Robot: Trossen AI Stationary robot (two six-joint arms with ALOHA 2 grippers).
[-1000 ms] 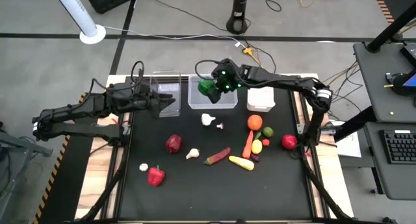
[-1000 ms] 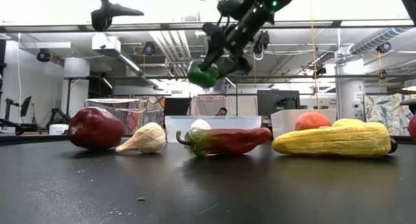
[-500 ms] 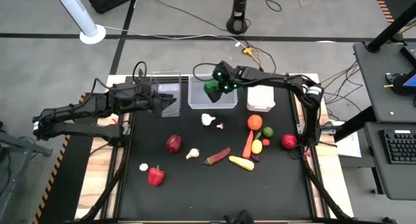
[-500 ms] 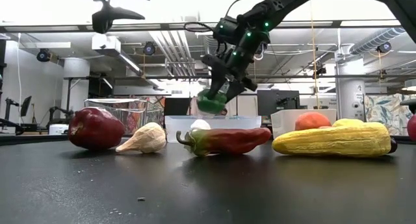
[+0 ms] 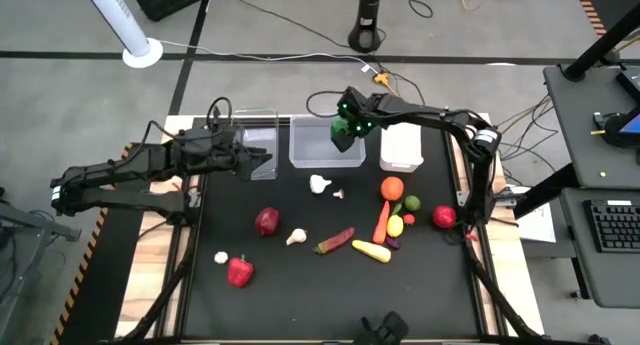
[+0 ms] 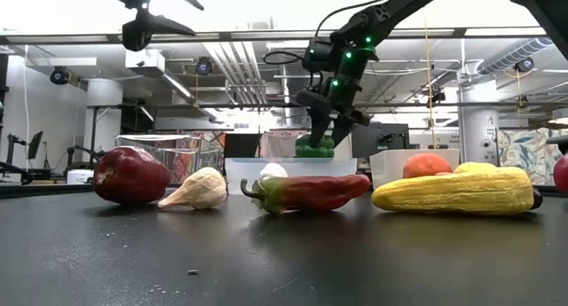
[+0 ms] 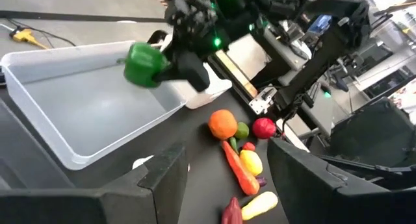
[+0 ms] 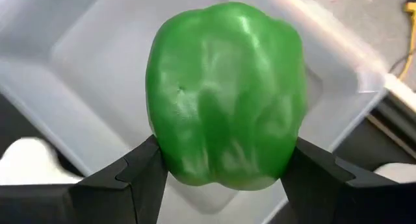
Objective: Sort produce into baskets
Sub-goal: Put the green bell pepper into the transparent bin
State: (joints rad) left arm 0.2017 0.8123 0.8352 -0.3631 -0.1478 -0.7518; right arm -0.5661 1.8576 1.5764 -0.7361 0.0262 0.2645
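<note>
My right gripper [image 5: 345, 135] is shut on a green pepper [image 8: 227, 94] over the right half of the wider clear bin [image 5: 310, 155]. In the low view the pepper [image 6: 314, 147] hangs just above that bin's rim [image 6: 266, 162]. My left gripper [image 5: 262, 161] is open and empty, high over the near end of the narrow clear bin [image 5: 254, 123]. The opaque white bin [image 5: 400, 153] stands to the right. The other produce lies on the black table. My right gripper pinches the green pepper's two opposite sides [image 8: 162, 152] between its two fingers [image 8: 140, 175]. The fingers come from above, slanting down. The pepper hangs below them, clear of the bin's floor.
On the table lie white garlic [image 5: 319, 183], a dark red fruit [image 5: 267, 221], a red-green pepper [image 5: 335, 241], yellow squash [image 5: 371, 251], a carrot [image 5: 381, 221], an orange tomato [image 5: 392, 189] and a red pepper [image 5: 239, 272]. The near part of the table [image 5: 300, 305] is bare.
My right gripper has carried the green pepper down and toward the table's right edge, from above the wider clear bin's left half to just above its right half. It has stayed shut on the pepper.
</note>
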